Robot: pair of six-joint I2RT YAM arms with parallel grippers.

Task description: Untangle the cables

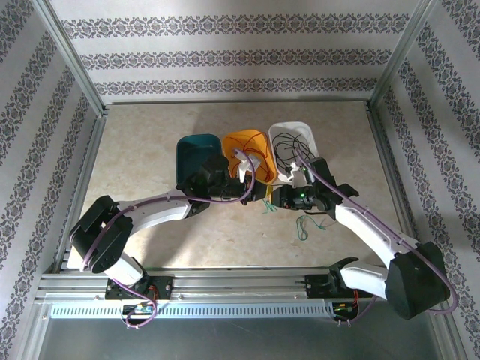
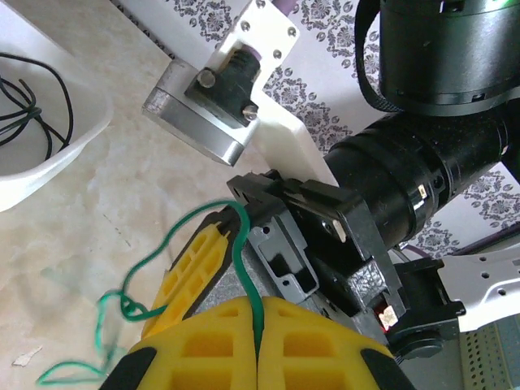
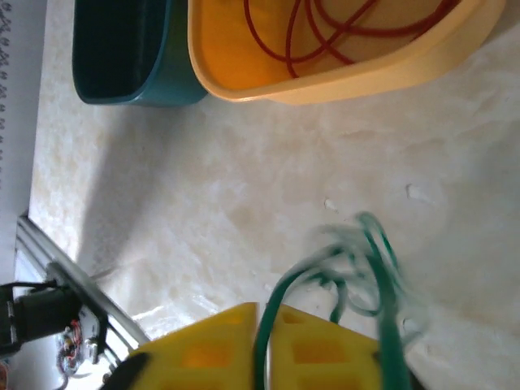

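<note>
The right pincer (image 3: 260, 329) pinches the green cable (image 3: 286, 279) near an orange bin (image 3: 341, 81) holding a red cable (image 3: 349, 32)

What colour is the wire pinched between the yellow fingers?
The wire is green, clearest in the left wrist view.

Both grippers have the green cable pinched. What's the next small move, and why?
Probably ease them apart slightly: left gripper and right gripper are both shut on the green cable, whose slack lies looped on the table; gentle tension should open the loops.
</note>
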